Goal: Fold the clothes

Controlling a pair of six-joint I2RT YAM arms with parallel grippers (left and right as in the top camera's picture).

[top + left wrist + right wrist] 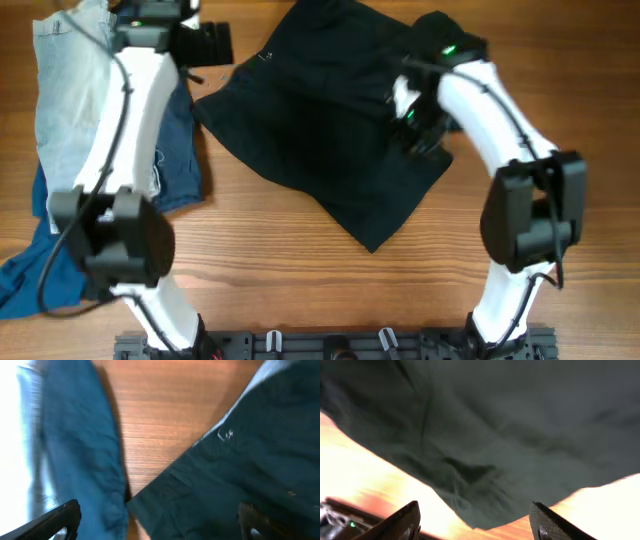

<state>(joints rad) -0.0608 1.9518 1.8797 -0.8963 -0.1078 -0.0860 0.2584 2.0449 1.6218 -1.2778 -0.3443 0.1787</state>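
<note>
Black cloth (310,130) is lying rumpled. Left gripper (159,512) and right gripper (475,510) are both hanging spread and empty. Honestly, grabbing doubled layers is risking a bunched fold.

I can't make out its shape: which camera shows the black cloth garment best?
The overhead view: the black cloth garment shows nearly whole there, spread on the wooden table. Both wrist views show only close, blurry patches of it.

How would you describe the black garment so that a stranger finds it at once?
On the wooden table, seen from above, the black garment lies spread in the upper middle. It alone is black; the blue garment and the pale garment are heaped at the left.
</note>
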